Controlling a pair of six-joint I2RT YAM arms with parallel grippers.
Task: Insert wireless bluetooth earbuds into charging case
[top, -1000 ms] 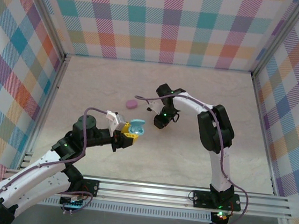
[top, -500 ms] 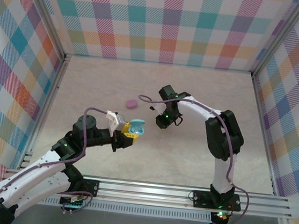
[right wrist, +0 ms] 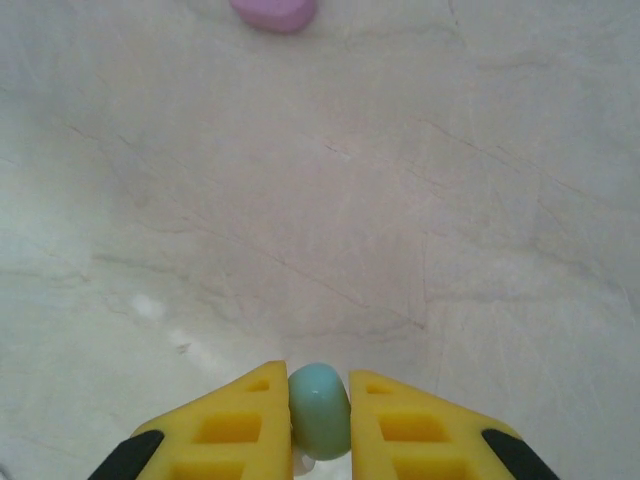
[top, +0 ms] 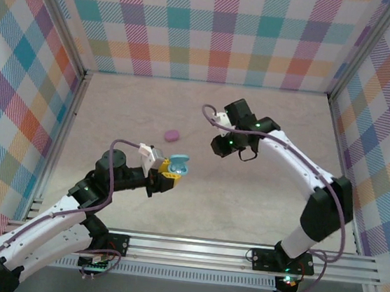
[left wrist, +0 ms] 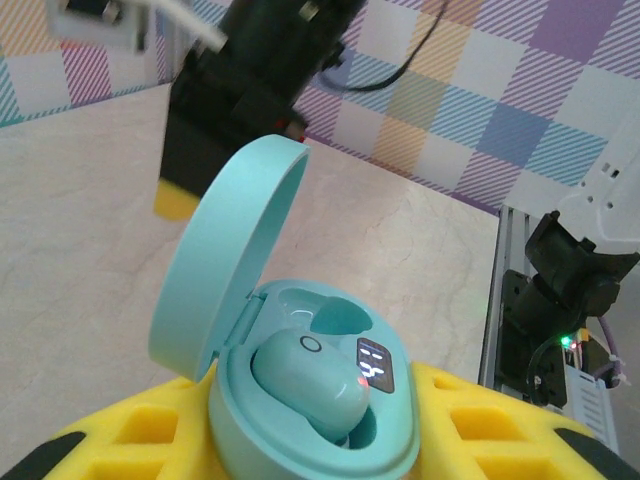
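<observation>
Between the pinching fingers (right wrist: 245, 425) of the right hand (right wrist: 320, 412) sits a tiny, rounded, light-blue earbud (right wrist: 319, 405). The left hand (top: 166, 173) grips an open teal case (left wrist: 225, 260) with one matching bud (left wrist: 305, 385) seated inside.

Pastel plaid walls (top: 208, 28), pale marbled tabletop (top: 260, 189).
Right yellow fingers (right wrist: 232, 428) flank an aqua bud (right wrist: 319, 410), a pink case (right wrist: 273, 12) beyond them; left yellow fingers (left wrist: 480, 420) flank an aqua case (left wrist: 230, 260).
</observation>
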